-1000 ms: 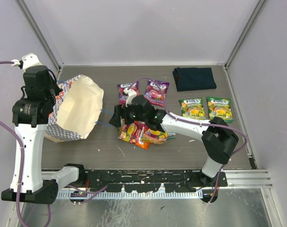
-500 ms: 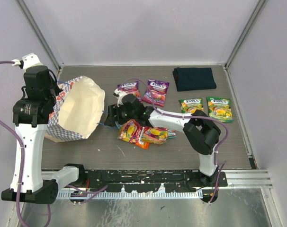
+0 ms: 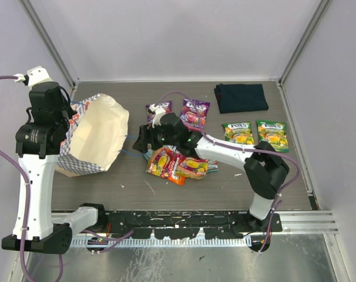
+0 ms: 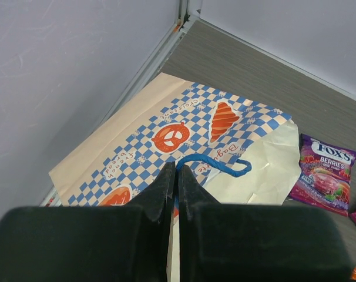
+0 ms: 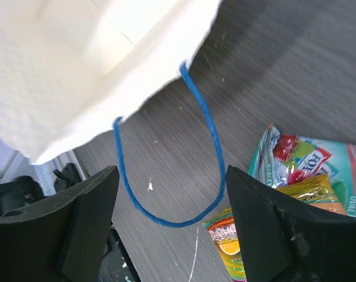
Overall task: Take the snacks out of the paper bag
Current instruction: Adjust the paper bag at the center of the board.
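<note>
1. Blue cord handle (image 5: 210, 135) loops in the air between your right gripper (image 5: 172, 188) fingers, which stand wide apart and hold nothing.
2. Just ahead of those fingers the paper bag (image 5: 78, 70) lies tipped, mouth toward the gripper.
3. By the right finger, snacks sit piled: an orange packet (image 5: 231, 235) overlapping a teal packet (image 5: 319, 161).
4. Farther off lie two purple packets (image 3: 194, 111), then two green packets (image 3: 239, 134).
5. Your left gripper (image 4: 177, 170) is pinched tight on the bag's other blue cord handle.
</note>
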You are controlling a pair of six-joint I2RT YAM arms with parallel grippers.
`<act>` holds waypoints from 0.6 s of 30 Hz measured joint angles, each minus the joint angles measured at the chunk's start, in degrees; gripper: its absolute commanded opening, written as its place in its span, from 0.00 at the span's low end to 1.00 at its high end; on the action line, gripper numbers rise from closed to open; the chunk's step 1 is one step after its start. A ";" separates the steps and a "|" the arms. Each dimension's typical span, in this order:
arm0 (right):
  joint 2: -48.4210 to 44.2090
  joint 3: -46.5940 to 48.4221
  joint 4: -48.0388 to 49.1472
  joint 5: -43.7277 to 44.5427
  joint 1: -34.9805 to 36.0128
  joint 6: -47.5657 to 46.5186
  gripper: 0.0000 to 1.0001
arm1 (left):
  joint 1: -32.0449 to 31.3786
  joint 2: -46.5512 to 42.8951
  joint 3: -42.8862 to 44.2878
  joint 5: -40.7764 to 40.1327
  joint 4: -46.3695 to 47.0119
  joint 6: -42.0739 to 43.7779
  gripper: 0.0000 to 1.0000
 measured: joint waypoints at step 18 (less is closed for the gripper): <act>5.09 -0.22 2.23 -8.26 -6.43 3.85 0.63 | 0.00 -0.81 -0.76 -0.17 0.37 0.74 0.03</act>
